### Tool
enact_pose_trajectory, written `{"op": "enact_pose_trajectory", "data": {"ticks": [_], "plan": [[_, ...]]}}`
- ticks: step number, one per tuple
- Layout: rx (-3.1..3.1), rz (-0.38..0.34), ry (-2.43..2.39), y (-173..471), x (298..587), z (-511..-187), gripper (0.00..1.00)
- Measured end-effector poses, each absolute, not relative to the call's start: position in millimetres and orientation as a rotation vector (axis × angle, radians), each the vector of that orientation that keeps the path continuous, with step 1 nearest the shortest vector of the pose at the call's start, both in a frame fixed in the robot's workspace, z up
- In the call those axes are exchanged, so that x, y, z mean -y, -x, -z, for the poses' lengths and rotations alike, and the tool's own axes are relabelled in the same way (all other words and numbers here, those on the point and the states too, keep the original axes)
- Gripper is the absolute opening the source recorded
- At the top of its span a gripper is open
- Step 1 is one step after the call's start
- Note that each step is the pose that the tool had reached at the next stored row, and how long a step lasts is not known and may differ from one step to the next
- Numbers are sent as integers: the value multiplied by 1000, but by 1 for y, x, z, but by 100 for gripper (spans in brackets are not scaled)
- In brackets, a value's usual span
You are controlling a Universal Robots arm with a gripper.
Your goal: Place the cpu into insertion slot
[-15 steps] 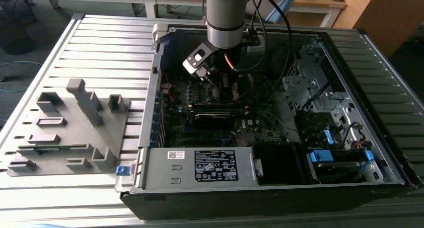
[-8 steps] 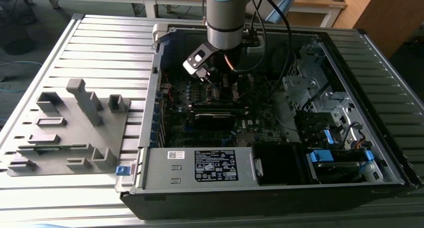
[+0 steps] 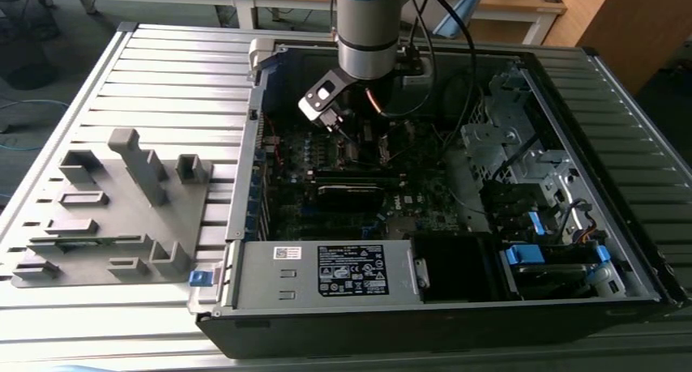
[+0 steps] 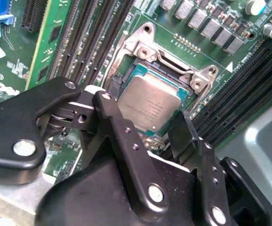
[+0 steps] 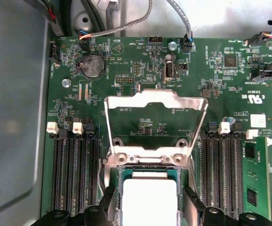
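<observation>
Cpu: the cpu [image 4: 153, 107] lies flat within the insertion slot [image 4: 166, 56], silver top up; in the first wrist view it shows as a pale square [image 5: 149, 200] just below the hinge of the raised load plate [image 5: 154, 106]
Square outline: no long axis; edges run parallel to the socket frame in both wrist views
Jaws: the gripper [image 4: 147, 123] hangs directly over the chip, one finger [image 4: 108, 106] at one edge and the other [image 4: 183, 128] at the opposite edge; jaws spread to about the chip's width; whether the pads touch its edges cannot be told
Arm: reaches steeply down into the open computer case [image 3: 605, 299]; gripper [image 3: 343, 129] low over the motherboard [image 3: 411, 210]
Neighbours: memory slots [image 5: 74, 165] flank the socket on both sides; loose cables [image 5: 126, 23] pass beyond the board's edge
Obstacles: the load plate stands open, clear of the fingers; nothing lies across the chip
Outside the case: grey fixture block [image 3: 113, 210] on the desk [image 3: 173, 72], toward the exterior view's left
</observation>
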State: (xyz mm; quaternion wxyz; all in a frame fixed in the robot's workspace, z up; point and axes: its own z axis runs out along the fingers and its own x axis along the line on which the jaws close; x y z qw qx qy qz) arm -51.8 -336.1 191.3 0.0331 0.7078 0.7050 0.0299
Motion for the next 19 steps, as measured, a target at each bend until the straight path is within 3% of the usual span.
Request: {"op": "enact_pose_trajectory", "data": {"ticks": [19], "plan": [[-2169, -92, -2178, 52, 336, -219, 67]]}}
